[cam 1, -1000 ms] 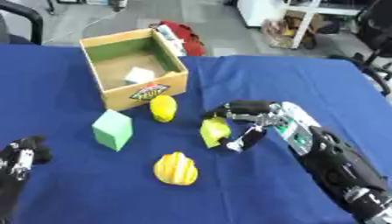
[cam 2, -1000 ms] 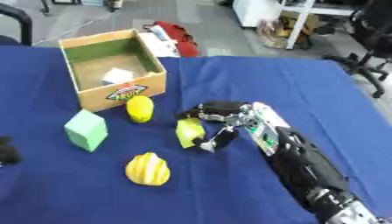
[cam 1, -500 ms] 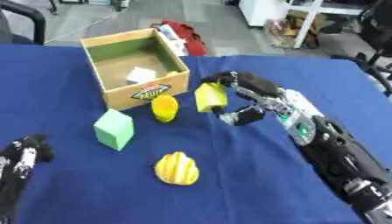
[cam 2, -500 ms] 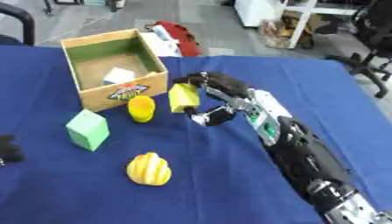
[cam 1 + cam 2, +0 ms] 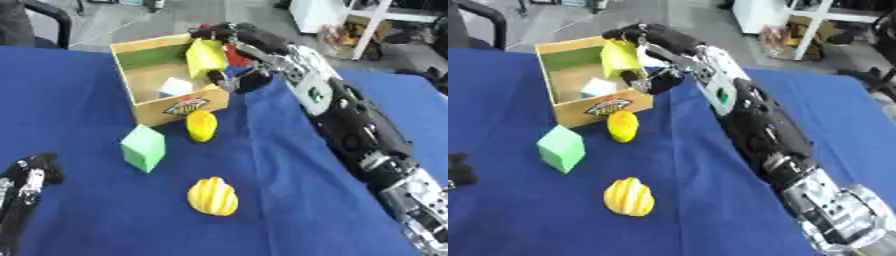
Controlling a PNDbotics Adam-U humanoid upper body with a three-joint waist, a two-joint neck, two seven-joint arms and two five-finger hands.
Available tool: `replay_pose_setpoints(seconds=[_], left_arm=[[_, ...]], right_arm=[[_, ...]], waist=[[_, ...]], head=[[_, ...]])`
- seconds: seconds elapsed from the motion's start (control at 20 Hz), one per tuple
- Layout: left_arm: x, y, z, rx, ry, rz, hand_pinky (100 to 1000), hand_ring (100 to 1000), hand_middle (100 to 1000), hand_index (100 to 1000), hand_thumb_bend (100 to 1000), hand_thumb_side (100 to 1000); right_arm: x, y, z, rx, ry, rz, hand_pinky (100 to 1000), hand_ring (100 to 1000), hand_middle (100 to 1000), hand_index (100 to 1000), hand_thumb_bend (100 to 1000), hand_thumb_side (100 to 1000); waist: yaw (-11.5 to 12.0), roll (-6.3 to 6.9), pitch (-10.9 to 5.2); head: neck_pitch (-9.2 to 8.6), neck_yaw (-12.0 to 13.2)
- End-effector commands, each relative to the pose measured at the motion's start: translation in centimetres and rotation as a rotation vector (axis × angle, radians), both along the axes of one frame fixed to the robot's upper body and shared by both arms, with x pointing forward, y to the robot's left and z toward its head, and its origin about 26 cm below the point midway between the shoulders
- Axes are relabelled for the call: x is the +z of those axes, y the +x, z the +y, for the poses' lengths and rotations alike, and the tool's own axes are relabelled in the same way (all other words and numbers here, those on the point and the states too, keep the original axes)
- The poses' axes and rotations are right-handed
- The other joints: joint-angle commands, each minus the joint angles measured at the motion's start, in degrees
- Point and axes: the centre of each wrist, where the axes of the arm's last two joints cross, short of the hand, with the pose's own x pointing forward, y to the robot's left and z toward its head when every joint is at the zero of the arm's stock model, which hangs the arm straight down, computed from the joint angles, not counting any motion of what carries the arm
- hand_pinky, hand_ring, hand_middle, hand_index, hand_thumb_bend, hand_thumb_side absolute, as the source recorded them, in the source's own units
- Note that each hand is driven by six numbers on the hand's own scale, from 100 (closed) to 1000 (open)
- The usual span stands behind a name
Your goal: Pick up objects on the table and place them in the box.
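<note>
My right hand (image 5: 232,42) is shut on a yellow-green block (image 5: 205,55) and holds it over the open wooden box (image 5: 141,109), near the box's right wall. A pale block (image 5: 175,87) lies inside the box. On the blue cloth in front of the box sit a small yellow cupcake (image 5: 201,125), a green cube (image 5: 144,147) and a ribbed yellow bread roll. My left hand (image 5: 26,177) rests open at the lower left, away from all of these.
The table is covered by a blue cloth (image 5: 289,190). Behind the box lies something red (image 5: 234,53) at the table's far edge. White furniture (image 5: 337,20) and an office chair (image 5: 877,37) stand beyond the table.
My right hand has lifted the yellow-green block from the cloth and carried it left and away, up over the box. The camera has also shifted.
</note>
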Motion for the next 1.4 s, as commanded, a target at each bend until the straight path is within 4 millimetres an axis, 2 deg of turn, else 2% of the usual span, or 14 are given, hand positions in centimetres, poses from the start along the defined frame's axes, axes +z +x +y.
replay_pose_setpoints(seconds=[0.05,0.2,0.3,0.35,0.45,0.55,0.75,0.95,1.2,1.4], left_arm=[[1.3,0.3,-0.3,-0.035,0.014,-0.038,636,562,534,723,100,722],[1.7,0.6,-0.8,-0.062,0.017,-0.049,637,561,533,723,100,721],[1.9,0.8,-1.1,-0.078,0.020,-0.054,636,561,533,723,100,720],[2.0,0.8,-1.2,-0.085,0.020,-0.057,636,561,532,722,100,719],[2.1,0.9,-1.4,-0.097,0.020,-0.059,636,560,532,722,100,720],[2.2,0.9,-1.5,-0.102,0.021,-0.058,636,560,532,722,100,720],[2.1,0.9,-1.5,-0.104,0.021,-0.056,636,560,531,722,100,722],[1.9,0.8,-1.4,-0.099,0.018,-0.049,636,560,531,722,100,725],[1.3,0.5,-0.9,-0.069,0.013,-0.030,636,559,531,721,100,728],[0.8,0.1,-0.2,-0.033,0.011,-0.018,636,559,531,721,100,729]], right_arm=[[0.6,1.0,0.7,-0.101,-0.010,0.007,729,662,437,960,100,184],[0.0,1.5,2.1,-0.190,-0.023,0.017,743,700,542,995,100,194],[-0.5,1.6,2.9,-0.255,-0.037,0.024,761,742,671,1000,100,194],[-0.9,1.7,3.3,-0.294,-0.048,0.028,796,796,809,1000,100,193],[-1.5,1.8,3.8,-0.387,-0.078,0.026,830,845,925,1000,100,190],[-1.7,1.8,4.2,-0.488,-0.089,-0.002,849,876,996,1000,100,173],[-1.8,1.8,4.5,-0.637,-0.090,-0.069,875,928,1000,1000,100,153],[-1.3,1.8,4.1,-0.665,-0.085,-0.098,870,923,1000,1000,100,154],[1.6,1.2,2.7,-0.461,-0.058,-0.139,844,900,993,1000,100,172],[3.2,-0.4,0.9,-0.262,-0.048,-0.148,824,875,934,1000,100,191]], waist=[[1.3,0.87,0.29],[3.7,0.72,0.79],[5.0,0.64,1.14],[5.5,0.64,1.28],[6.3,0.66,1.46],[6.8,0.67,1.60],[7.0,0.64,1.60],[6.6,0.69,1.35],[3.7,0.87,0.55],[0.4,1.17,0.02]], head=[[-1.20,-0.8],[-1.28,-1.4],[-1.03,-2.0],[-0.81,-2.4],[-0.39,-3.0],[-0.03,-3.4],[0.43,-3.9],[0.59,-3.9],[1.30,-3.0],[1.73,-1.9]])
